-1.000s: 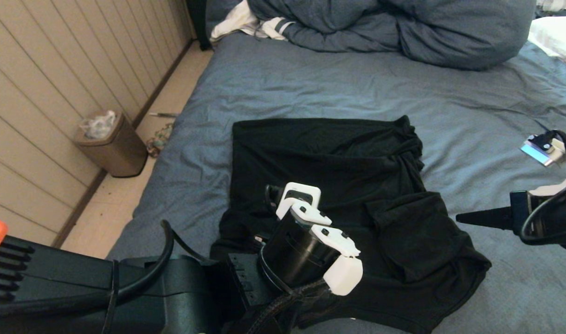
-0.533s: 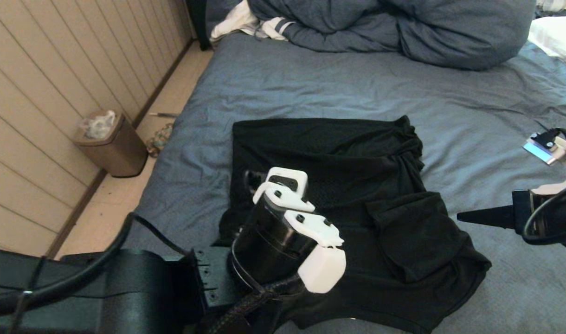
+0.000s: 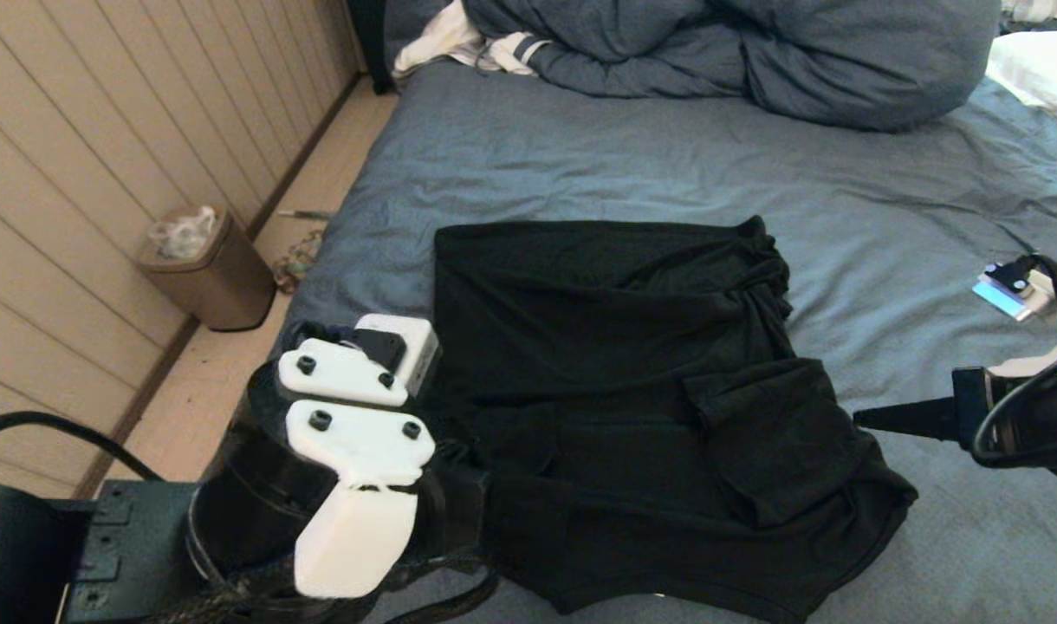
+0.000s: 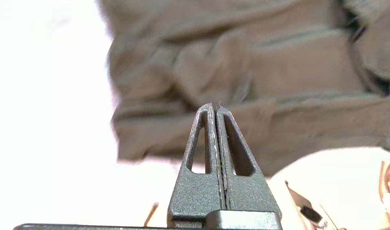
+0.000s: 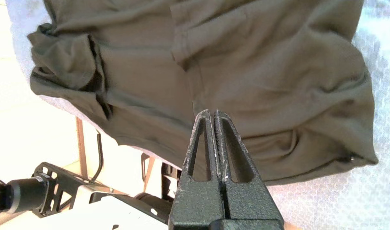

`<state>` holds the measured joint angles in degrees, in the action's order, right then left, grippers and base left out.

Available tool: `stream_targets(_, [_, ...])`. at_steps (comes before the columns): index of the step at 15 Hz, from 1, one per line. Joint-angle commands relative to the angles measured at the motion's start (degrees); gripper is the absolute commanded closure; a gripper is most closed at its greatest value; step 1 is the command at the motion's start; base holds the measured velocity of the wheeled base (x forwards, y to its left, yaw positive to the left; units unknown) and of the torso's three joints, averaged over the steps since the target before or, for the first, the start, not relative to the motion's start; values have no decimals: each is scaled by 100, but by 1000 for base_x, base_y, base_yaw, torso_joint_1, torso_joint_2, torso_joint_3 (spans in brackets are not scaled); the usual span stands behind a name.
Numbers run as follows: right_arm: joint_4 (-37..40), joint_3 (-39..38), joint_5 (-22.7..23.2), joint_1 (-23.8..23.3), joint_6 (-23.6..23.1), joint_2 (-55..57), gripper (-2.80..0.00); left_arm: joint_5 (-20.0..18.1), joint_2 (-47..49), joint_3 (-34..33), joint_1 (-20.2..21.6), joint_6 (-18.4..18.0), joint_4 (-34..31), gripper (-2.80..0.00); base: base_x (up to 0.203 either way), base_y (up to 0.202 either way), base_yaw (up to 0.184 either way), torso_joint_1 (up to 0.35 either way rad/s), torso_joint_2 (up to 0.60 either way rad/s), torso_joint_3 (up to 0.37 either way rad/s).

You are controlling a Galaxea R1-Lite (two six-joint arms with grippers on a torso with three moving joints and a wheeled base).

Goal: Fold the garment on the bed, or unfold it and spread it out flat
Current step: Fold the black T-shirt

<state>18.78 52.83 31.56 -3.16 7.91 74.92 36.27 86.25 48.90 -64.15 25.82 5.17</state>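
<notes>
The garment (image 3: 615,364), a black T-shirt, lies folded into a rough rectangle on the blue-grey bed (image 3: 667,165), with bunched folds along its right side. In the head view my left arm's wrist (image 3: 346,451) sits at the garment's near-left edge and hides its fingers. The left wrist view shows my left gripper (image 4: 215,107) shut with nothing between the jaws and the garment (image 4: 278,80) beyond the tips. My right gripper (image 3: 859,419) hovers just right of the garment, pointing at it. It is shut and empty (image 5: 212,111) beside the garment's (image 5: 246,64) folded sleeve.
A bunched blue-grey duvet (image 3: 754,52) fills the far end of the bed, with a white striped cloth (image 3: 459,43) and a white pillow (image 3: 1040,69) beside it. On the floor to the left, a brown bin (image 3: 208,269) stands against the panelled wall.
My left arm has drawn back from over the middle of the garment to its near-left edge. The right arm and the garment have stayed in place.
</notes>
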Motion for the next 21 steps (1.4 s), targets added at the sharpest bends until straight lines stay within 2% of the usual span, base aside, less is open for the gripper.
stream_targets(1, [16, -239, 2, -32, -20, 2, 0, -42, -237, -516, 133, 283, 8, 0, 0, 0, 0, 0, 0, 0])
stream_targets(3, [26, -460, -7, -63, -27, 21, 0, -373, -241, -915, 192, 680, 18, 0, 0, 0, 0, 0, 0, 0])
stream_targets(5, [69, -724, -29, -110, -28, -2, 0, -972, -197, -1286, 200, 1171, 19, 0, 0, 0, 0, 0, 0, 0])
stream_targets(9, [174, -1173, -186, -162, -118, -123, 0, -1492, -65, -1410, 192, 1276, 37, 0, 0, 0, 0, 0, 0, 0])
stream_targets(13, [179, -1688, -247, -132, -325, -372, 0, -2496, 12, -1369, 148, 1270, 20, 0, 0, 0, 0, 0, 0, 0])
stream_targets(16, [130, -1790, -292, -159, -387, -373, 0, -2693, 519, -1219, 72, 1283, 29, 0, 0, 0, 0, 0, 0, 0])
stream_targets(18, [126, -1736, -335, -143, -471, -381, 0, -2711, 887, -1073, -142, 1307, 40, 0, 0, 0, 0, 0, 0, 0])
stream_targets(21, [42, -1723, -324, -119, -492, -359, 0, -2666, 1030, -717, -204, 1392, 14, 0, 0, 0, 0, 0, 0, 0])
